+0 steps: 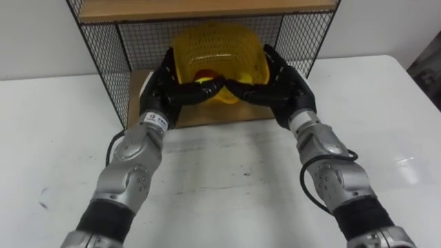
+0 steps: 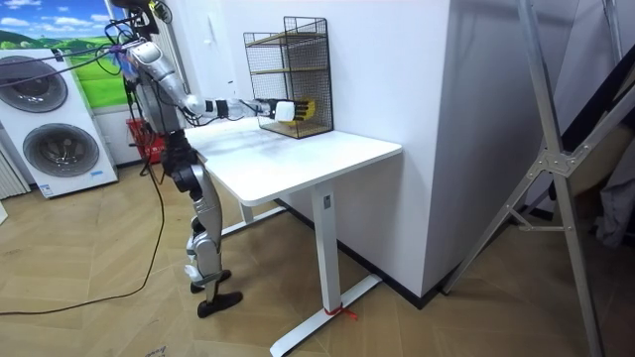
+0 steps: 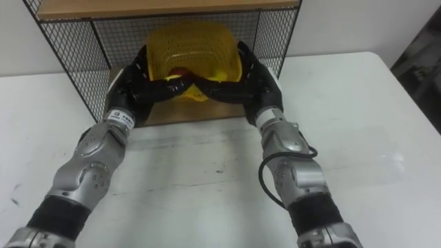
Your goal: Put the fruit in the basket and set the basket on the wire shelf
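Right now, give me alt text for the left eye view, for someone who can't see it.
The left hand and right hand are open at either side of a yellow basket, inside the lower bay of a wire shelf on a white table. The basket holds something red.

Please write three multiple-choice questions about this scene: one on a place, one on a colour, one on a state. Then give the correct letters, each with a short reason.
1. Where is the basket?
A) on the floor
B) at the lower level of the wire shelf
C) at the table's near edge

2. What colour is the basket?
A) yellow
B) green
C) white

3. What are the hands doing?
A) both hang free
B) one holds a single fruit
C) the left hand and the right hand are both open at the basket's sides

Answers: 1 B, the shelf's mesh walls flank it; 2 A, its lattice is yellow; 3 C, each hand is open at one side of it.
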Available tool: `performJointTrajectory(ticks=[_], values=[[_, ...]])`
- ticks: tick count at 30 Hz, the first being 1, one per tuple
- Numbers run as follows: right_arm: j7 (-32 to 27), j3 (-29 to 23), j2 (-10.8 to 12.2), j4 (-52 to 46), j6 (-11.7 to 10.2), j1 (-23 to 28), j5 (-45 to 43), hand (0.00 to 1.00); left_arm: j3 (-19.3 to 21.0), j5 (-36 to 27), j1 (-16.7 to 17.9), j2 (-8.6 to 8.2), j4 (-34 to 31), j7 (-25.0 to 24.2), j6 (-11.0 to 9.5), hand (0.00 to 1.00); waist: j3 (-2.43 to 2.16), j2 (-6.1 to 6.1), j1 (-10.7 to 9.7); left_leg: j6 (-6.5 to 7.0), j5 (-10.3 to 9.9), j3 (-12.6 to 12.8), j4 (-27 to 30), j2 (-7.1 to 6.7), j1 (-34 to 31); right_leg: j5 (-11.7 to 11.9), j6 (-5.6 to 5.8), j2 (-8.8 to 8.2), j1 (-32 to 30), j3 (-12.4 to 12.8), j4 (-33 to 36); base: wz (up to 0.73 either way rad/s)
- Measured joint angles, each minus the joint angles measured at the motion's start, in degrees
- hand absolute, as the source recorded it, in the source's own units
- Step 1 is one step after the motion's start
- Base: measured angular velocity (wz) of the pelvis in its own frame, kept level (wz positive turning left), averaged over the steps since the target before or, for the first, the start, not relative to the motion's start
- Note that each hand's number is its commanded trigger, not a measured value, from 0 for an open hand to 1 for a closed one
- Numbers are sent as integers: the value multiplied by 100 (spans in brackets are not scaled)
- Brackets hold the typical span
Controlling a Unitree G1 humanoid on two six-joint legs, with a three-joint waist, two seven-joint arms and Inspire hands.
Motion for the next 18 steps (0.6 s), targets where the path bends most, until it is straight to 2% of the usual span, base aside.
performJointTrajectory(ticks=[2,4,10,14,18], values=[[-2,-114,13,142,106,-117,22,0,62,-4,-133,-24,198,0,162,0,1,4,4,-7,7,1,-24,4,-18,9,-3,8,-37,16,-20,-5],[-5,-122,16,259,123,-207,43,0,80,-4,-136,-24,205,0,289,0,1,5,0,-9,8,-3,-24,7,-25,13,-9,14,-48,26,-20,-2],[-83,-164,63,609,298,-571,223,0,212,-6,-248,-32,277,84,541,0,-8,19,-1,-12,10,-8,-21,8,11,17,-12,15,0,49,-23,0],[-118,-323,134,872,391,-776,363,0,349,-14,-369,-39,329,111,615,0,-12,24,1,-12,10,-8,-20,7,20,17,-12,14,0,32,-23,0],[-274,-322,145,1042,487,-994,477,0,354,-13,-531,-32,576,176,738,0,-51,87,14,-11,11,-33,-20,5,44,17,-12,15,13,27,-18,0]])
